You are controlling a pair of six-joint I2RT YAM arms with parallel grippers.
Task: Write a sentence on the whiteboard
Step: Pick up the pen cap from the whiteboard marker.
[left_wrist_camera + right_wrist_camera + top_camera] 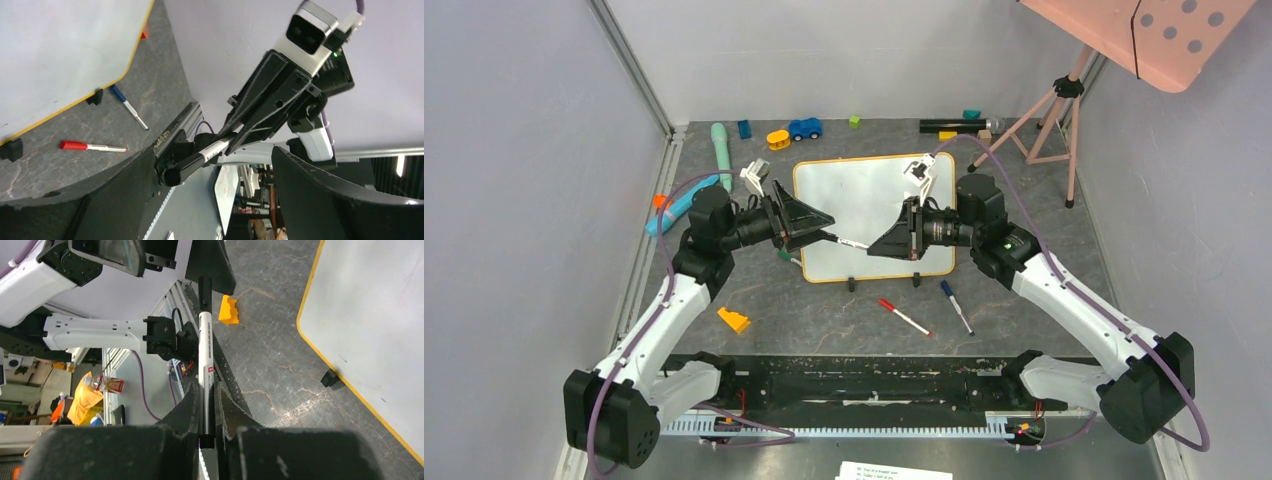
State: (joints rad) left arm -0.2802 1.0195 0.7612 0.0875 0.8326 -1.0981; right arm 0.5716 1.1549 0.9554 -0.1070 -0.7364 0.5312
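The whiteboard (864, 190) lies flat on the grey counter (824, 320) in the middle of the overhead frame. Its thin yellow frame runs all round, its two small black feet are at its lower edge, and its face shows plain white.

Both arms reach in over the lower part of the whiteboard and point toward each other. The right claw (206, 395) comes in from the right and is clenched on a marker (205, 355). In its own camera the two fingers press against the white barrel from either side. The marker's black cap points up the frame toward the other arm.

The left claw (822, 228) comes in from the left and is released. In its wrist view the two dark fingers stand wide apart at the lower left and lower right. The capped end of the marker lies between them, close to the finger on the left of that frame. I cannot tell whether it touches that finger.

Below the whiteboard in the overhead frame, a red-capped pen (904, 317) and a blue-capped pen (956, 307) lie loose on the counter, near each other but apart. An orange block (734, 320) sits toward the lower left, beside the left arm's white forearm.
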